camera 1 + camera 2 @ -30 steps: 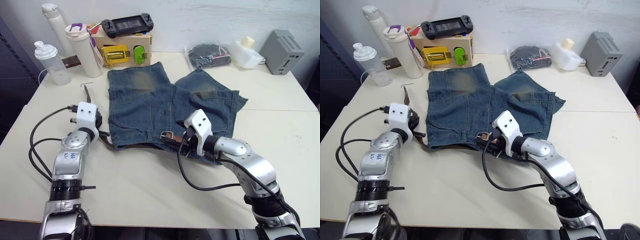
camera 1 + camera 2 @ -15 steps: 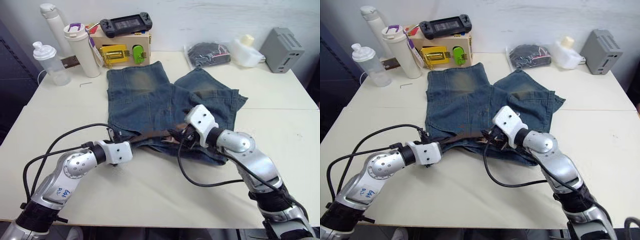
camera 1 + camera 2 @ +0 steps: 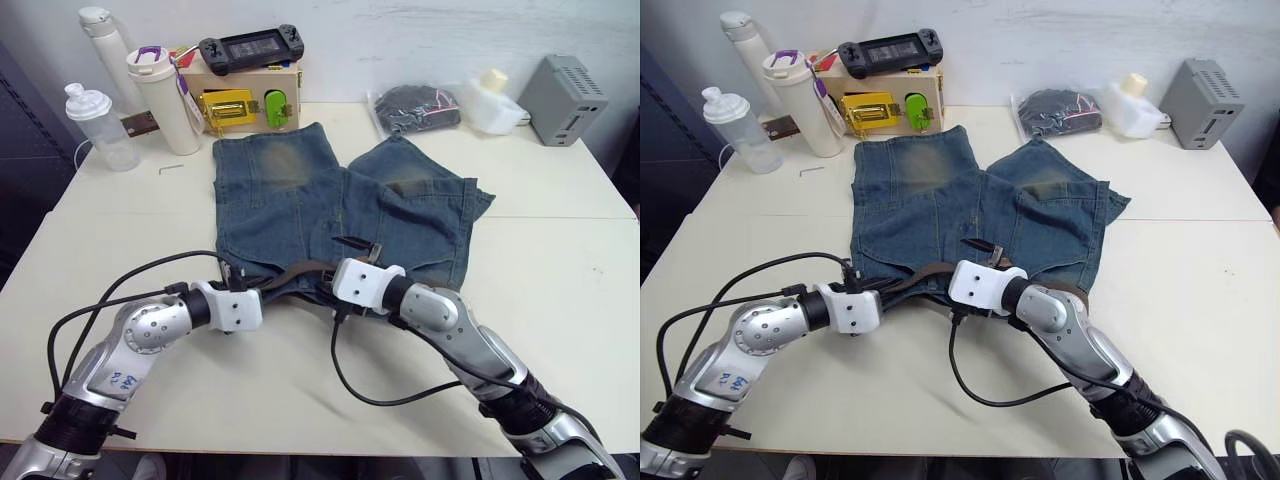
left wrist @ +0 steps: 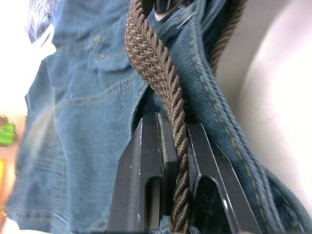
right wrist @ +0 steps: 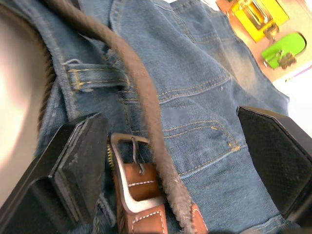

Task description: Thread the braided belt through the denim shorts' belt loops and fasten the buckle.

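With our left gripper (image 4: 176,146) clamped on the braided belt (image 4: 156,68) and our right gripper (image 5: 175,161) spread wide over the buckle (image 5: 127,168), the belt runs along the denim shorts' (image 3: 290,200) waistband, fastening not yet done.

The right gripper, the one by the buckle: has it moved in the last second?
Yes. The right gripper has slid toward the robot's left along the denim shorts' waistband, nearer the left gripper.
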Tool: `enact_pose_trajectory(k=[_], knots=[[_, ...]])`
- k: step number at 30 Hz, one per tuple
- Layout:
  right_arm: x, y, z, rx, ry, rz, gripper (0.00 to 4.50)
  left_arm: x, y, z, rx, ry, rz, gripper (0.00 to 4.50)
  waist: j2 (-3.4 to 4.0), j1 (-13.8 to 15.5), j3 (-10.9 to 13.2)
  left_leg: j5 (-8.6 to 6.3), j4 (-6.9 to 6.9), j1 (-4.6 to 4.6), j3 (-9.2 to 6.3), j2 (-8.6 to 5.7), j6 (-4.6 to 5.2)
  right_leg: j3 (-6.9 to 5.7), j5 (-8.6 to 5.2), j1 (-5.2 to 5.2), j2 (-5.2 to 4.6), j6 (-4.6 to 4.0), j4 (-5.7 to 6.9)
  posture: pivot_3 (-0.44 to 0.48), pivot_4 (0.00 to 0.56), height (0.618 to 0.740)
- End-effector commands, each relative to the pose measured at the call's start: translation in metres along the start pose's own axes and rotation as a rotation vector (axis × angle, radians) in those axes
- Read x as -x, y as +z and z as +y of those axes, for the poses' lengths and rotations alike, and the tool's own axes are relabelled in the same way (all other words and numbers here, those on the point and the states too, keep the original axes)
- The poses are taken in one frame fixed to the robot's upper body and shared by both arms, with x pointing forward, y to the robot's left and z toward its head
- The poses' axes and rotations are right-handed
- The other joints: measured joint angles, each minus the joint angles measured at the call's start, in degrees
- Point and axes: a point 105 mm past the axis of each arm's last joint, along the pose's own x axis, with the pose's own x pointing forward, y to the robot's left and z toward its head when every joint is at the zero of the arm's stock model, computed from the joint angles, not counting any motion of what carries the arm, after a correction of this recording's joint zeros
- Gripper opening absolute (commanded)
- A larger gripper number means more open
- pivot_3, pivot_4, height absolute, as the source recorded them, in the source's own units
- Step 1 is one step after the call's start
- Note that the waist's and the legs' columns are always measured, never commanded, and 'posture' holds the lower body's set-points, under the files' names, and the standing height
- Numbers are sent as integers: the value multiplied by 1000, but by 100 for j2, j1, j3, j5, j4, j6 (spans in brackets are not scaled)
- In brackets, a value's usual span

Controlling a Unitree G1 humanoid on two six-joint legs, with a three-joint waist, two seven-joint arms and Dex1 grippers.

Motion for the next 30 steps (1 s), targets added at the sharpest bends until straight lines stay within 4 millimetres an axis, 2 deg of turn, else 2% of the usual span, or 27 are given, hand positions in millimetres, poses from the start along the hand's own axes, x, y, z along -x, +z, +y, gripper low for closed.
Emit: enact_pose_trajectory(k=[1,5,10,11,13,17,19,26,29,30], knots=[[5,0,-13,0,-59,7,4500,17,-9,16,-35,79,8,42,0,0,0,0,0,0,0,0,0,0,0,-1,0,0,0,0,150,740],[7,-1,-14,-4,-60,13,4500,24,-14,26,-58,132,7,42,0,4,0,0,0,0,0,0,0,0,0,0,0,0,1,0,150,740],[9,2,-13,28,-56,3,4500,21,-2,27,-99,147,-70,42,0,5,0,0,5,0,-1,-2,0,0,0,1,-2,0,5,0,150,740],[9,3,-12,30,-51,2,4108,20,2,26,-105,140,-90,0,0,1,0,0,5,0,-1,-2,0,-1,0,0,-2,0,7,0,150,740],[9,7,-12,40,-43,-7,3734,18,9,23,-93,134,-127,0,0,-4,0,0,4,0,-1,-2,0,0,0,0,-2,0,8,0,150,740],[11,23,-8,37,3,-69,3734,13,17,23,-75,135,-164,0,0,-6,0,0,4,0,-1,-2,0,-1,0,-1,-2,0,10,0,150,740],[12,24,-8,47,7,-71,3734,13,19,26,-71,147,-173,0,0,-6,0,0,5,0,-1,-1,0,-1,0,-1,-1,0,11,0,150,740],[9,9,-19,45,-69,1,3734,16,20,28,-64,160,-193,0,0,-7,0,0,8,0,-1,-2,0,-1,0,-2,-1,0,15,0,150,740],[9,-3,-20,49,-84,57,3734,19,24,30,-49,175,-215,0,0,-8,0,0,8,0,-1,-2,0,-1,0,-2,-1,0,18,0,150,740],[10,-6,-20,51,-90,72,3305,19,24,30,-45,178,-220,0,0,-8,0,0,9,0,-1,-2,0,-1,0,-2,-1,0,19,0,150,740]])
